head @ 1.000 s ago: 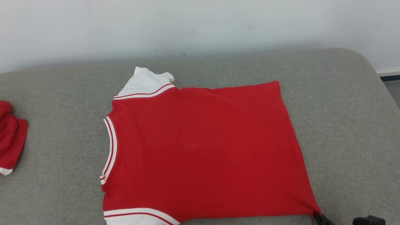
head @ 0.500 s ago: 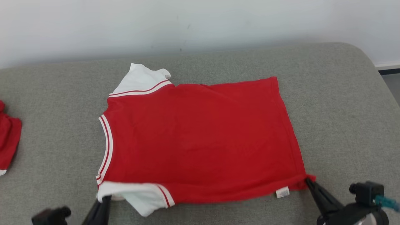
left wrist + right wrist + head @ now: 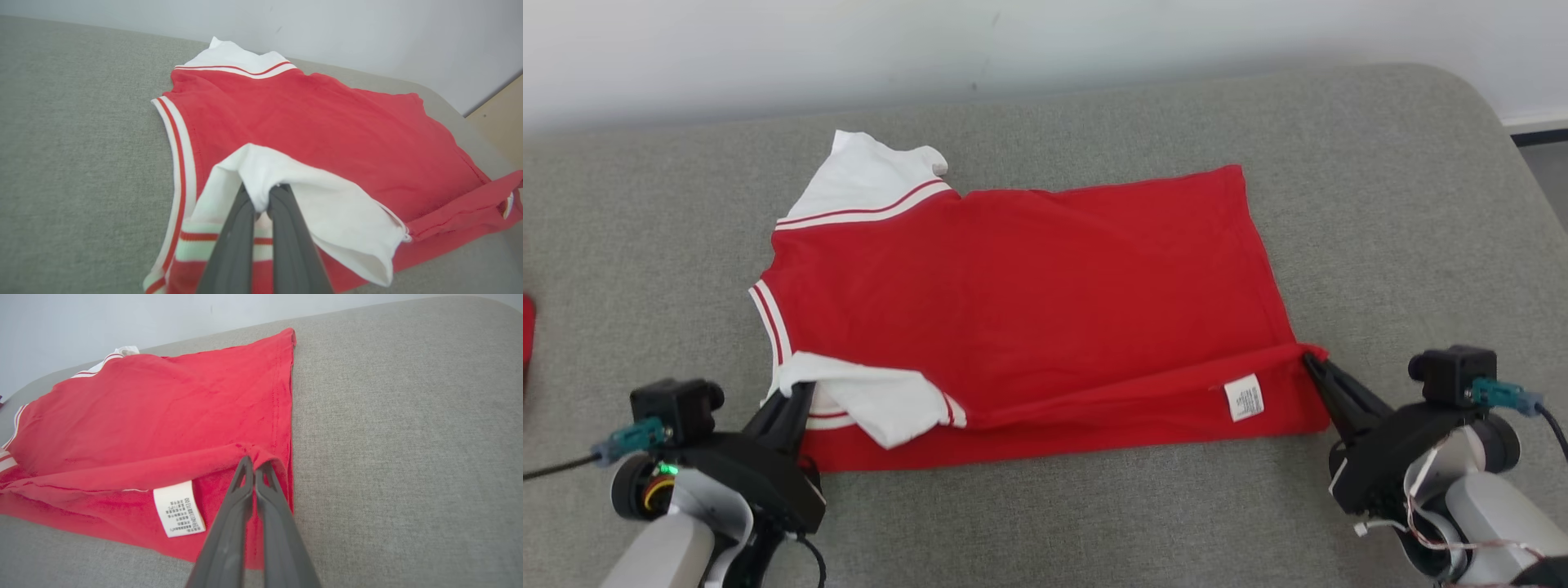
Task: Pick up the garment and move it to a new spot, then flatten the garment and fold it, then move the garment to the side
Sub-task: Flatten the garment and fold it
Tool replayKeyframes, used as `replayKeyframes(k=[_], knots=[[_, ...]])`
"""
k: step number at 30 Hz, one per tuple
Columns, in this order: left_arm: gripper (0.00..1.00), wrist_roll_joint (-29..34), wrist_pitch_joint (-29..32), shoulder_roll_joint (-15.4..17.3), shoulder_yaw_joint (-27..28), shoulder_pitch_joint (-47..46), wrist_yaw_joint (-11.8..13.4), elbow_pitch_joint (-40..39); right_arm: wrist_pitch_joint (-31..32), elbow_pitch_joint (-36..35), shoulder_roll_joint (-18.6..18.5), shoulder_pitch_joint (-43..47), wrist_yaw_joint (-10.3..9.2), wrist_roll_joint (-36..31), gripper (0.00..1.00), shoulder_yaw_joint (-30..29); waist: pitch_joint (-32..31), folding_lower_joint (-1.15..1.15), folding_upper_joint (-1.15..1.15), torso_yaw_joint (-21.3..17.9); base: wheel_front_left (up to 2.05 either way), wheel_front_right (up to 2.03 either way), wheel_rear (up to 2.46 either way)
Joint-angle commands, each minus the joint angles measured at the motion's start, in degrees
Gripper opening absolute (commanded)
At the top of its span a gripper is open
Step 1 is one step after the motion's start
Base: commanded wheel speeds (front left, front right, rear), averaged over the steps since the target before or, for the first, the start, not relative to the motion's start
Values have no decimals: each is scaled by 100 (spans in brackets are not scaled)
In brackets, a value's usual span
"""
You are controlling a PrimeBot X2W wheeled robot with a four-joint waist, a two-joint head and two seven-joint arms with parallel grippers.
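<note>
The garment [image 3: 1029, 278] is a red shirt with white, red-striped sleeves, spread on the grey cushion, collar end to the left. Its near edge is lifted and folded back over the body, showing a white care label [image 3: 1243, 398]. My left gripper [image 3: 796, 394] is shut on the near white sleeve [image 3: 302, 192], seen pinched in the left wrist view [image 3: 261, 198]. My right gripper [image 3: 1313, 361] is shut on the near hem corner [image 3: 257, 455] of the garment [image 3: 163, 412]. The far white sleeve [image 3: 866, 180] lies flat at the back left.
The grey cushion [image 3: 1405, 229] ends at a rounded corner at the back right, with a pale wall behind it. A second red cloth [image 3: 527, 327] peeks in at the far left edge. Bare cushion lies right of the garment.
Both grippers have risen into view and carried the near edge of the garment away from me, folding it over the body. The head camera has tilted down, shifting the whole picture.
</note>
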Motion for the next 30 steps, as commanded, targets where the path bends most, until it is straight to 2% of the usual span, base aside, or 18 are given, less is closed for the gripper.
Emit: replayKeyframes(k=[1, 5, 13, 14, 15, 16, 17, 22, 30], knots=[[0, 40, -2, -28, -35, -242, -50, 220, -40, 158, 49, -219, -15, -29, 0, 59, 91, -1, -1, -7, 0, 0, 0], [0, 204, -10, -27, -196, -594, -120, 652, -59, 501, 105, -578, -14, -36, 0, 220, 178, -1, -1, 4, 0, 0, 0], [0, 365, -218, -231, -513, -1206, -199, 1519, -383, 1251, 228, -1248, -14, 52, 0, 695, 285, -1, -1, 64, 0, 0, 0], [0, 427, -292, -229, -558, -1274, -206, 1611, -447, 1320, 223, -1295, -14, 28, 41, 756, 286, -1, -1, 75, 0, 0, 0], [27, 507, -455, -270, -657, -1377, -217, 1794, -557, 1459, 236, -1354, -15, 86, 100, 840, 268, -1, -1, 99, 0, 0, 0], [95, 560, -579, -291, -686, -1408, -221, 1862, -643, 1543, 222, -1391, -15, 63, 100, 854, 257, -1, -1, 107, 0, 0, 0], [100, 564, -698, -308, -684, -1427, -222, 1940, -749, 1597, 214, -1411, -14, 24, 100, 878, 240, -1, -1, 111, 0, 0, 0], [100, 561, -1119, -285, -589, -1256, -232, 2083, -1245, 1794, 158, -1339, -15, -125, 100, 935, 129, -1, -1, 111, 0, 0, 0], [100, 571, -1269, -360, -309, -459, -151, 1746, -1472, 1899, 94, -801, -15, -179, 100, 872, 83, -1, -1, 181, 0, 0, 0]])
